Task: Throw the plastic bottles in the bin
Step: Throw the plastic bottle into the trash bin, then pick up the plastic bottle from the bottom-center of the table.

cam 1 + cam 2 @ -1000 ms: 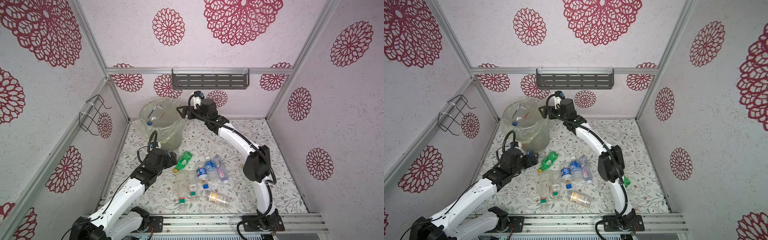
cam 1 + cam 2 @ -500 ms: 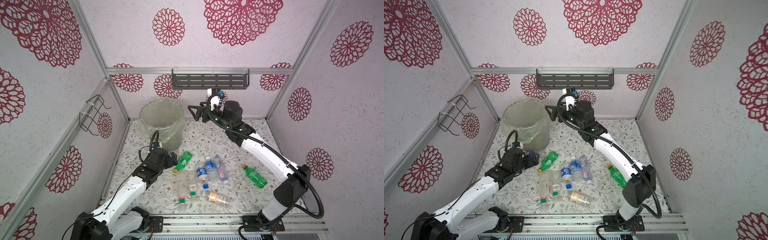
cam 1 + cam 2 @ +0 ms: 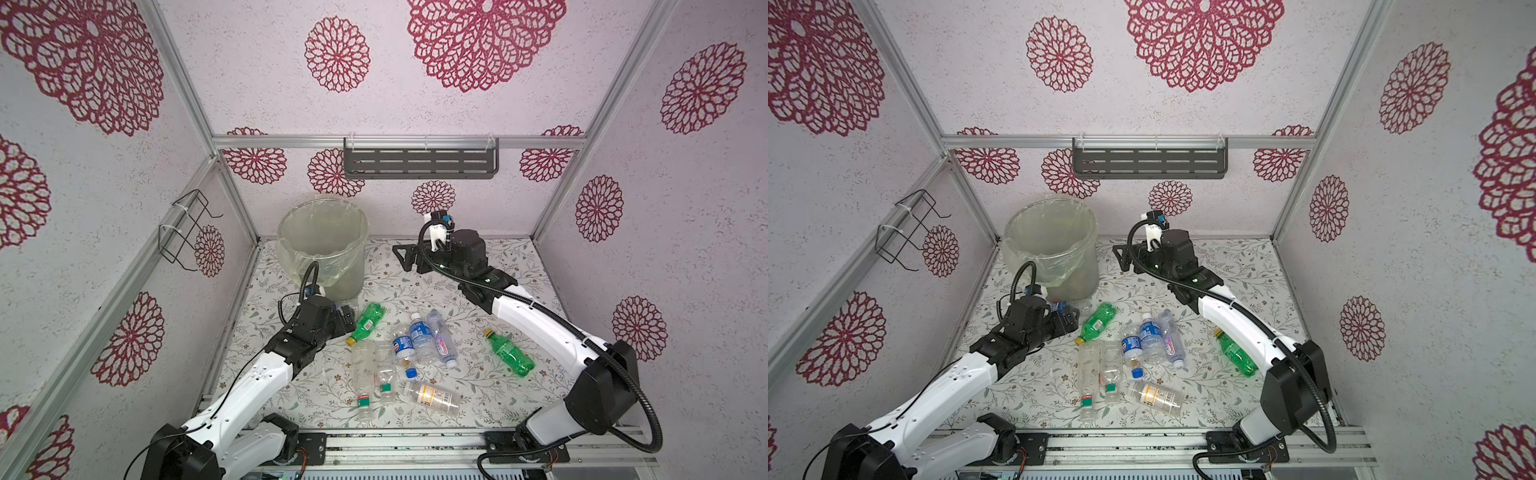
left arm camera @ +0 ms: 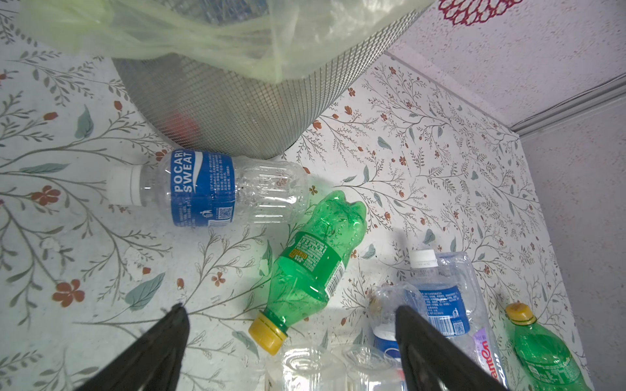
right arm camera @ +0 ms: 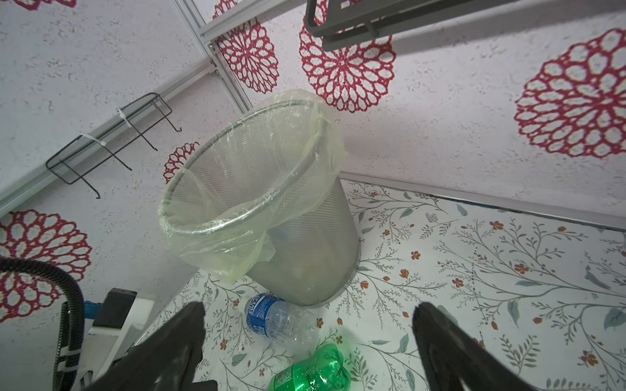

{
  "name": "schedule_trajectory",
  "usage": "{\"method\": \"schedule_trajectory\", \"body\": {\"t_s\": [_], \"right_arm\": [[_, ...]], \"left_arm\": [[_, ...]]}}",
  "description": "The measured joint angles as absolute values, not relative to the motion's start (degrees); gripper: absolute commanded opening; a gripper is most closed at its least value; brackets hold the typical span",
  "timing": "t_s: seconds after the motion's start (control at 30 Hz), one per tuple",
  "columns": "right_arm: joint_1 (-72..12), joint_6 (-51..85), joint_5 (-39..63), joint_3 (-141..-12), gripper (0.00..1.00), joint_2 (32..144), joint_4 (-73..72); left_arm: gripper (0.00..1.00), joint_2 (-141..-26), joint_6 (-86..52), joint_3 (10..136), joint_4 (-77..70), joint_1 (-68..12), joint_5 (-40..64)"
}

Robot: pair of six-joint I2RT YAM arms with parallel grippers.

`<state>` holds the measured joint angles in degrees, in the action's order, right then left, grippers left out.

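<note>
Now, left claw [image 4: 288, 307]: wide, empty, green bottle [image 4: 308, 264] just ahead on counter [image 4: 84, 237].
Right claw [image 5: 308, 304]: wide, empty, near bin [image 5: 321, 243], not touching.

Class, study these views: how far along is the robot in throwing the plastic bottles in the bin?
Done: dim shapes show through the mesh wall of the bin, so some bottles seem to be inside. In hand: nothing; the left claw and right claw are open and empty, the left aimed at a green bottle. To do: nine bottles lie on the table, including the Pocari Sweat bottle by the bin.
</note>
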<state>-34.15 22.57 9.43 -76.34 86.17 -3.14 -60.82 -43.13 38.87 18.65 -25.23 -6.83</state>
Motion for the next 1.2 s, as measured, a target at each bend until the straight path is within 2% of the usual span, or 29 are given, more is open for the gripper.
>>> {"method": "schedule_trajectory", "body": {"t_s": [0.6,1.2], "right_arm": [[-32.56,27.09,5.54,-65.12,0.99,83.07,0.10],[-31.07,31.18,2.76,-59.81,0.99,80.86,2.83]], "left_arm": [[0.97,-60.31,-51.27,36.10,23.16,-26.65,-2.92],[0.97,-63.57,-51.79,35.83,25.67,-33.95,0.47]]}}
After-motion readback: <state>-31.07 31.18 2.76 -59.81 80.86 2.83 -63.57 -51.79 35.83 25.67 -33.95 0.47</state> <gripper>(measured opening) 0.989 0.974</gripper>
